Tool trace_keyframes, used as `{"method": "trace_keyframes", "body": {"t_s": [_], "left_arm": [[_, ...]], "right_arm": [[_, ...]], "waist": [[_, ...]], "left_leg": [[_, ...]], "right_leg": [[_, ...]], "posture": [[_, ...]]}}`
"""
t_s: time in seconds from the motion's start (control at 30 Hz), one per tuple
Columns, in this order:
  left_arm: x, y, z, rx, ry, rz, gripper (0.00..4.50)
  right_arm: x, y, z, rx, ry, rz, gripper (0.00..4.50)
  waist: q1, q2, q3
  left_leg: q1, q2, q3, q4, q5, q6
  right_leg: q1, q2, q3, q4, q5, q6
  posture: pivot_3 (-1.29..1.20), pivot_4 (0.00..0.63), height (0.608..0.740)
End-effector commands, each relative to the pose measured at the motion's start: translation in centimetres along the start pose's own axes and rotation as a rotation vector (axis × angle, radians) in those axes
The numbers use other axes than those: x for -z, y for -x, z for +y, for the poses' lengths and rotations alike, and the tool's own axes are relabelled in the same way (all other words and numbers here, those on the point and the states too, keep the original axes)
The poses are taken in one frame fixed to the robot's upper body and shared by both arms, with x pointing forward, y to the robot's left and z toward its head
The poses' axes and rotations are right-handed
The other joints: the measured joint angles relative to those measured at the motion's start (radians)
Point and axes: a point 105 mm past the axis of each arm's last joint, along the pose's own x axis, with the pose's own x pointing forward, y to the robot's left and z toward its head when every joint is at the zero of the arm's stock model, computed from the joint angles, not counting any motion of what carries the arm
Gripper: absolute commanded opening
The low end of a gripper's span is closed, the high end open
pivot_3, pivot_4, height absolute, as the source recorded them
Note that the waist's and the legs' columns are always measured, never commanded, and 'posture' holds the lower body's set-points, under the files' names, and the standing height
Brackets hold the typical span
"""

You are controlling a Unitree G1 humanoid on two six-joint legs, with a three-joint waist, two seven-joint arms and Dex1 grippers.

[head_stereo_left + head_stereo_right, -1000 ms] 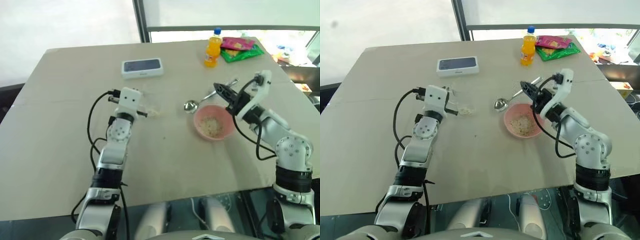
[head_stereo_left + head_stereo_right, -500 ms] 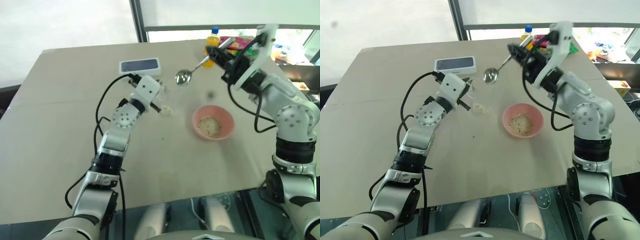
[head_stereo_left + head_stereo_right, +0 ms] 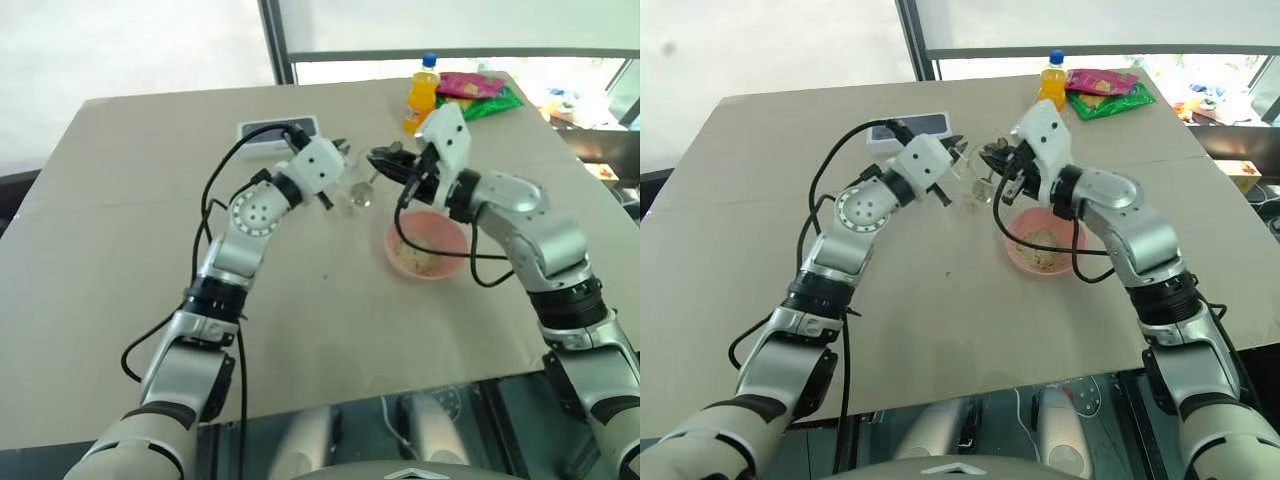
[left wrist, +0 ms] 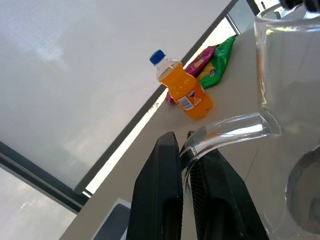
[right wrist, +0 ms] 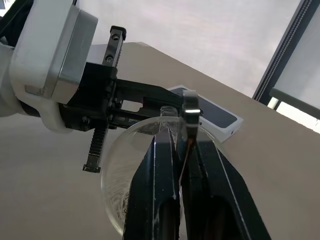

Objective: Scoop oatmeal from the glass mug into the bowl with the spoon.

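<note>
The wide beige tabletop (image 3: pixel 120 250) is bare over most of its surface, with open room on the side of the small round pink bowl (image 3: pixel 455 240) toward the robot and far out to the bowl's left, right up to the table's near edge. The left arm reaches in from the bowl's left and the right arm from its right, and they meet just above and to the left of the bowl. Beyond the bowl and further left, a white rectangular box with a dark top (image 3: pixel 262 131) lies partly behind the left arm, close to the table's far edge. Beyond the bowl, at the far edge, stands an orange drink bottle with a blue cap (image 3: pixel 424 93), and just beside it lie pink and green snack packets (image 3: pixel 480 95). The bowl holds a small heap of pale beige oatmeal flakes (image 3: pixel 420 262). The small clear glass mug (image 3: pixel 351 193) hangs in the air just left of the bowl's far rim, its handle pinched between the black fingers of the left gripper (image 4: pixel 185 165), whose jaws are nearly together. The right gripper (image 5: pixel 184 150) has its jaws clamped tight on the slim handle of the shiny silver metal spoon (image 5: pixel 190 117), whose head is down inside the mug. The two grippers are close together, with hardly any room between them.
</note>
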Motion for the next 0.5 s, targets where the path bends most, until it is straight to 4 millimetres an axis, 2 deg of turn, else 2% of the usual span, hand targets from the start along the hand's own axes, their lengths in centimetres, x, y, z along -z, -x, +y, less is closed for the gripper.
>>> {"method": "trace_keyframes", "body": {"t_s": [0.03, 0.2, 0.33, 0.5], "left_arm": [[-2.3, -0.6, 1.3, -0.038, -0.029, -0.092, 0.07], [-2.7, -1.0, 1.0, -0.041, -0.015, -0.109, 0.07], [-2.8, -1.5, 1.0, -0.049, -0.009, -0.108, 0.07], [-2.6, -1.6, 1.2, -0.066, 0.009, -0.103, 0.07]], "right_arm": [[-0.2, 0.0, -0.2, 0.008, 0.016, -0.001, 0.0], [1.6, 0.3, 0.4, -0.002, -0.176, 0.078, 0.0], [1.8, 0.5, 1.7, -0.071, -0.291, 0.111, 0.0], [1.5, 0.4, 2.1, -0.059, -0.443, 0.084, 0.0]], "waist": [[0.0, 0.0, 0.0], [0.0, 0.0, 0.0], [0.001, 0.0, 0.0], [0.0, 0.0, 0.0]], "left_leg": [[0.0, 0.0, 0.0, 0.0, 0.0, 0.0], [0.0, 0.0, 0.0, 0.0, 0.0, 0.0], [0.0, 0.0, -0.001, 0.0, 0.0, 0.0], [0.0, 0.0, -0.001, 0.0, 0.0, 0.0]], "right_leg": [[0.0, 0.0, 0.0, 0.0, 0.0, 0.0], [0.0, 0.0, 0.0, 0.0, 0.0, 0.0], [0.0, 0.0, 0.0, 0.0, 0.0, 0.0], [0.0, 0.0, 0.0, 0.001, 0.0, 0.0]], "posture": [[0.0, 0.15, 0.74], [0.0, 0.15, 0.74], [0.0, 0.15, 0.74], [0.0, 0.15, 0.74]]}}
